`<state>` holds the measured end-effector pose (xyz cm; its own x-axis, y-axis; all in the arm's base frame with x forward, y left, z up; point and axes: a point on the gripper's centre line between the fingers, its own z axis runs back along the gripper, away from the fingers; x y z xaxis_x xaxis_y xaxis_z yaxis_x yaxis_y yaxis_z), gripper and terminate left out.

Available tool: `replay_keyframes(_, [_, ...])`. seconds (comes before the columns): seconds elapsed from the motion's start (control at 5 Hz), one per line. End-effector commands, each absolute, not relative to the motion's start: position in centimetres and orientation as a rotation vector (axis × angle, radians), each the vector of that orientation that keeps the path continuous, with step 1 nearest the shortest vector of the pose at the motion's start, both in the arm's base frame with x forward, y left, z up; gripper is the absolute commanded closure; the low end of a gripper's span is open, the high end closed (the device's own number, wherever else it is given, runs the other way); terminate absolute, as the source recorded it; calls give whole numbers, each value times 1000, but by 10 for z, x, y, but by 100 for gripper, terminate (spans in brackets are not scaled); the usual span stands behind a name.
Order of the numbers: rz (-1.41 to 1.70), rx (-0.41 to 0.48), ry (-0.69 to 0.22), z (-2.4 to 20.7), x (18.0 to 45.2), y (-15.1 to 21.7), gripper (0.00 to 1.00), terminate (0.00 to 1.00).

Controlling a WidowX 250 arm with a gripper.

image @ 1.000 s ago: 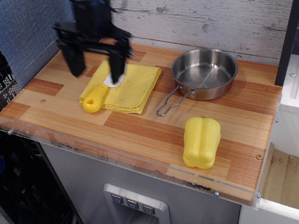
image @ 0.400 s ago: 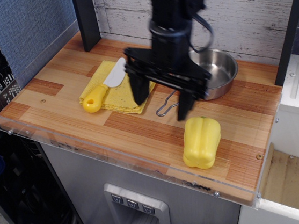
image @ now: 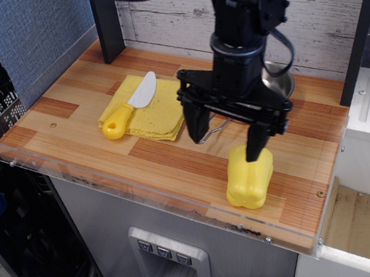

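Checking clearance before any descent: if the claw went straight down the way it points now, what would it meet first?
Probably the yellow pepper: the open claw points down, one finger overlapping the pepper's top. Depth is unclear; its other finger seems over bare wooden tabletop.

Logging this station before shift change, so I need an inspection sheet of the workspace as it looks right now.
Surface: wooden counter with a clear acrylic edge.
Things: yellow pepper at the front right; yellow-handled knife lying on a yellow cloth; steel pan at the back, mostly hidden by the arm.
Clutter: nothing seen.
End effector: open, fingers spread, right fingertip just above the pepper's top.
Cables: black cable looping along the arm.
Surroundings: grey plank wall behind, dark post at the back left.
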<state>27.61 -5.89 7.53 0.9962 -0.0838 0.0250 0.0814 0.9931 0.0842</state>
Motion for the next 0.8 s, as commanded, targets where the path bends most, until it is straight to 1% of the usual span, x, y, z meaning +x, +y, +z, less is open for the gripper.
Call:
replay_keyframes(0.0, [-80, 75, -1, 62, 274, -65, 0, 0])
replay_keyframes(0.4, [-74, 110, 58, 40, 270, -68, 0, 0])
replay_keyframes(0.6, [-66, 113, 77, 31, 267, -70, 0, 0])
